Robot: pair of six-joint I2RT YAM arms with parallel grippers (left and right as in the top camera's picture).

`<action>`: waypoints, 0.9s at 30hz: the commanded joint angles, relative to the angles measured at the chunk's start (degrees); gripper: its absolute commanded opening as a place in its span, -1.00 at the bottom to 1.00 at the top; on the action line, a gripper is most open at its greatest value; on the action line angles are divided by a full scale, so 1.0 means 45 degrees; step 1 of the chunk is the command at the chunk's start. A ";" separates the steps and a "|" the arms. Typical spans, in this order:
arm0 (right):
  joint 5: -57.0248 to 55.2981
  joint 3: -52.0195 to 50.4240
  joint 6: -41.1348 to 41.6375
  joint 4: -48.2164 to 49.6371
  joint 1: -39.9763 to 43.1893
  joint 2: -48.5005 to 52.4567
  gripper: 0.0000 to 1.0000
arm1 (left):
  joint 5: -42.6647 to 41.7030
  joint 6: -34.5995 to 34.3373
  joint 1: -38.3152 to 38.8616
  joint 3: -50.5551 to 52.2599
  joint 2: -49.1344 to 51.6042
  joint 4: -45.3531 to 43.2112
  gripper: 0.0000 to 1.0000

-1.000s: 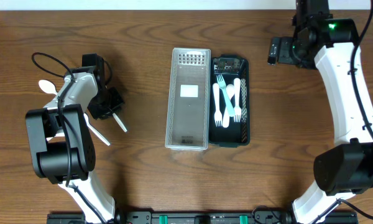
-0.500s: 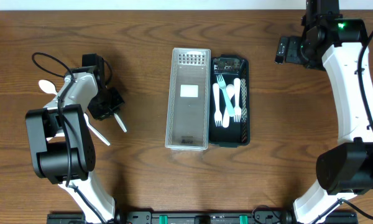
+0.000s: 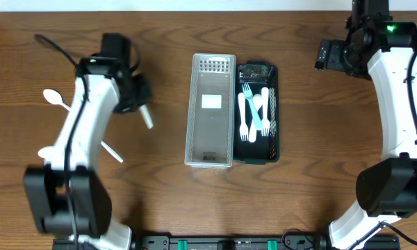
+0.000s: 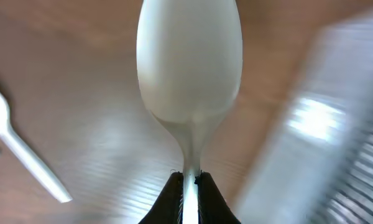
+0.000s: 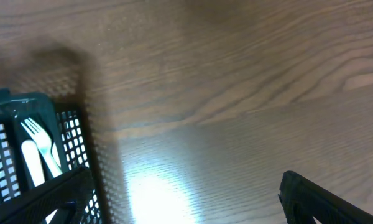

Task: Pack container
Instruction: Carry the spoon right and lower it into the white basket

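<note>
Left wrist view: the left gripper is clamped on the handle of a white plastic spoon, over the desk's left half. Carrying is in hand; next it likely needs lowering into the grey basket mid-desk. The right gripper stands apart, empty.

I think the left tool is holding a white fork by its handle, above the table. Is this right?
Not quite. The left tool holds a white spoon, not a fork: the left wrist view shows its smooth oval bowl, with no prongs. The rest stands: it is gripped by its handle, above the table.
</note>
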State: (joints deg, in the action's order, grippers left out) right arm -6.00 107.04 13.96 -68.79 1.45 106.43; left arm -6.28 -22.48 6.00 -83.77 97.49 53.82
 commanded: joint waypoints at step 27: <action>0.0384 -0.0053 -0.0180 -0.0053 0.0189 0.0078 0.99 | 0.2103 0.1331 0.4906 -0.2846 0.0151 -0.0374 0.58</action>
State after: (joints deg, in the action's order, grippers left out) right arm -4.49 107.04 13.96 -69.01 1.96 106.43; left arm -4.69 -18.76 29.26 -89.76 105.19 51.13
